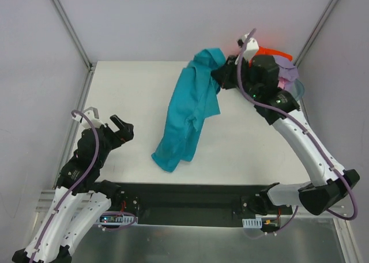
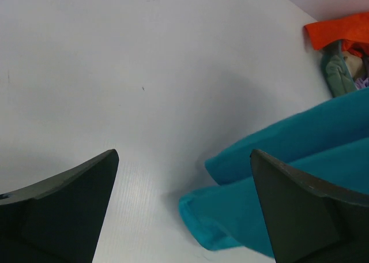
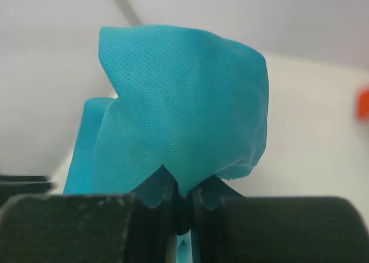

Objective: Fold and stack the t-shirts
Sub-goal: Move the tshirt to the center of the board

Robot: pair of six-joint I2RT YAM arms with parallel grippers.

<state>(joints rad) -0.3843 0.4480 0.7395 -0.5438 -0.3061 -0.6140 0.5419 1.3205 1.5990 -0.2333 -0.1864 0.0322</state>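
A teal t-shirt [image 1: 187, 116] lies crumpled in a long strip across the middle of the table, its near end by the front edge. Its far end is lifted, and my right gripper [image 1: 222, 77] is shut on it. In the right wrist view the teal t-shirt [image 3: 184, 101] bunches up above the closed right gripper [image 3: 183, 194]. My left gripper [image 1: 121, 127] stands open at the left, apart from the cloth. From the left wrist, the teal t-shirt [image 2: 277, 176] shows its near end beyond the gap between the left gripper's fingers, which hold nothing.
A grey-blue basin [image 1: 298, 89] sits at the back right corner behind the right arm, with an orange t-shirt [image 1: 271, 51], a lavender one [image 1: 286, 64] and a pink one [image 1: 285, 78] in it. The orange t-shirt [image 2: 340, 29] also shows far off in the left wrist view.
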